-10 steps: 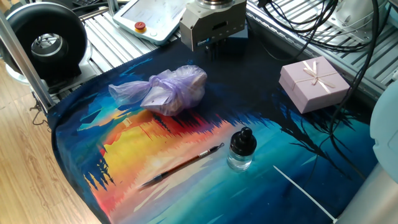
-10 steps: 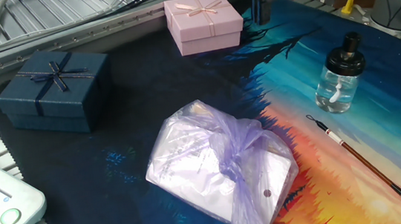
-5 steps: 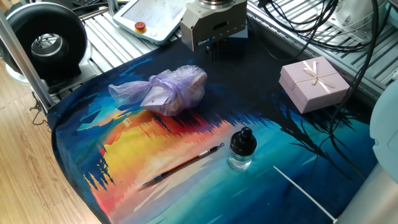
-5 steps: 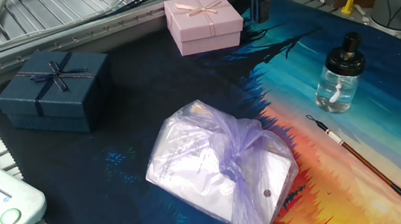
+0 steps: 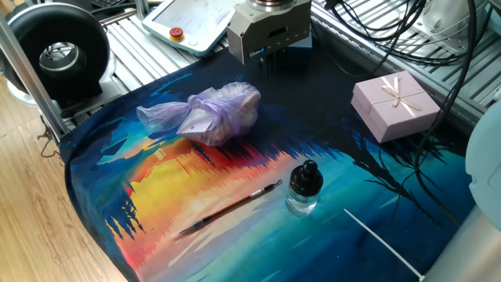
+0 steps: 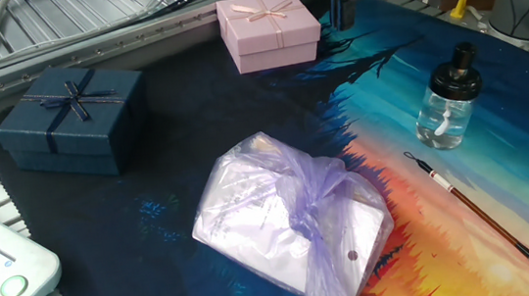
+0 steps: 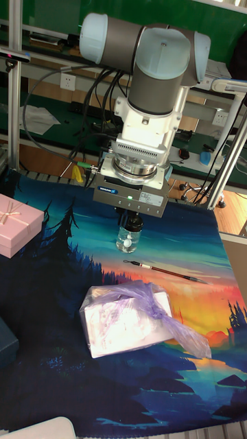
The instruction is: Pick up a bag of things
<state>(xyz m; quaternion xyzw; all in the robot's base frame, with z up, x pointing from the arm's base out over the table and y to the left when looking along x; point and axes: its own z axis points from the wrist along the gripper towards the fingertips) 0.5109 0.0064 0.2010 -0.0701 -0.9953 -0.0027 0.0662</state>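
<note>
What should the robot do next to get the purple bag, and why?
Probably move the tool sideways until it is over the bag of things, then lower it. It hangs above the middle of the cloth, off to one side of the bag and touching nothing. The bag lies alone on the cloth, apart from the other things, so the way looks free.

We see the bag (image 6: 288,226) as thin, wrinkled, translucent lilac plastic, the painted table cloth (image 5: 188,176) as matt fabric, the ink bottle (image 6: 445,107) as clear glossy glass, and the pink gift box (image 6: 269,30) as smooth matt paper.
</note>
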